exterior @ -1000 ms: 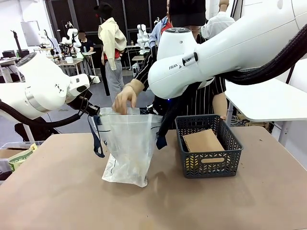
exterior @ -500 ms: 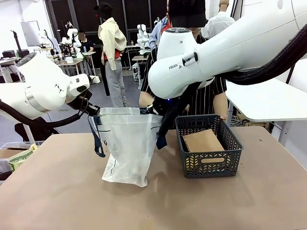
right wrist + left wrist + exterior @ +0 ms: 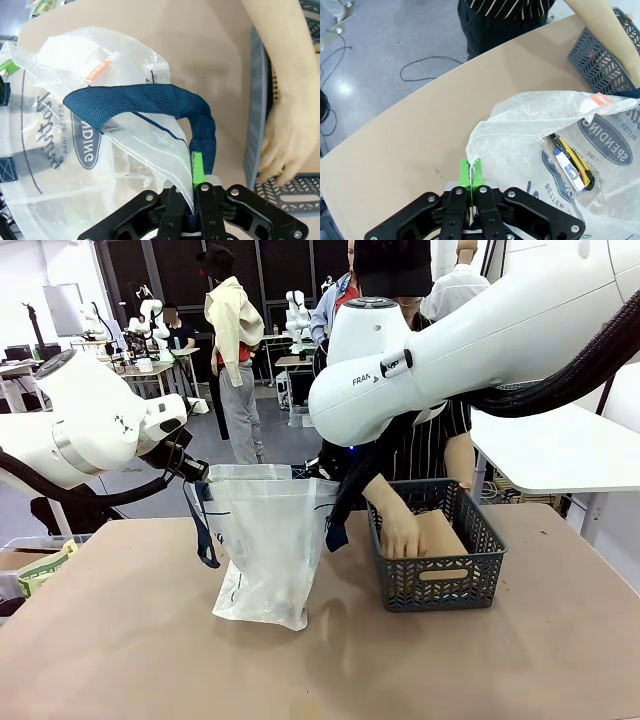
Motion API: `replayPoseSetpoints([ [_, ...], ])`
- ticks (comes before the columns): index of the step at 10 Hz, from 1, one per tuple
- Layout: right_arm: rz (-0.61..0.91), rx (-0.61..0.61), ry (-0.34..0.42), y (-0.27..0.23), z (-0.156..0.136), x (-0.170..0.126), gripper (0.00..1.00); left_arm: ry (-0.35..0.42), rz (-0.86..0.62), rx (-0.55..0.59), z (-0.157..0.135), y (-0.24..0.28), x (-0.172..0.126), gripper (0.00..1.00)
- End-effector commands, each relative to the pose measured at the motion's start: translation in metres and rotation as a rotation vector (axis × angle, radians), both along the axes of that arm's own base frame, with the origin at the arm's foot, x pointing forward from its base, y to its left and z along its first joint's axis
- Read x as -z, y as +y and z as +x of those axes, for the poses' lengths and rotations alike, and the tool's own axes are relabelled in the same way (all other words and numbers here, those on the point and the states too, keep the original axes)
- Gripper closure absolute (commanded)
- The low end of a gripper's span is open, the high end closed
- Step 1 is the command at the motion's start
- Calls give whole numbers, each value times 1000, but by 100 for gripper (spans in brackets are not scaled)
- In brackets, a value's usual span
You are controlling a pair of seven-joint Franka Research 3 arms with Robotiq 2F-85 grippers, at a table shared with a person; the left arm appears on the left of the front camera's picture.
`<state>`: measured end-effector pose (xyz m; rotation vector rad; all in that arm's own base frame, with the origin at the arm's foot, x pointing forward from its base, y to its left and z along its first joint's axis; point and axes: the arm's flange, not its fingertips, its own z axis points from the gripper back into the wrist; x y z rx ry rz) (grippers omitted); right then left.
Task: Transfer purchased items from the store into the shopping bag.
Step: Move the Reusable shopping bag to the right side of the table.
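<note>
Brown flat cardboard-coloured pad (image 3: 442, 536), a purchased item, lies in the dark grey lattice plastic basket (image 3: 430, 588) with its long axis running toward the person. The person's hand (image 3: 398, 530) is at its near edge, closer than either gripper. The translucent white plastic shopping bag (image 3: 265, 550) stands just beside the basket, to the robot's left, mouth up. The left gripper (image 3: 470, 172) and right gripper (image 3: 195, 175) each pinch the rim tight, spreading it. The navy strap handle (image 3: 150, 102) hangs between basket and mouth. A yellow-and-black utility knife (image 3: 572, 162) lies inside the bag.
</note>
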<state>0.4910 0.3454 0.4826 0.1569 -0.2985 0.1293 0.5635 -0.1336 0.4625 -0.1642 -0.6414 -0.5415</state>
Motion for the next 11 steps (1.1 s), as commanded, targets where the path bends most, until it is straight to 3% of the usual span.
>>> replayPoseSetpoints([
  [1, 16, -1, 9, -3, -3, 3, 100, -2, -1, -8, -2, 2, -3, 100],
  [11, 16, -1, 9, -3, -3, 3, 100, -2, -1, -8, -2, 2, -3, 100],
])
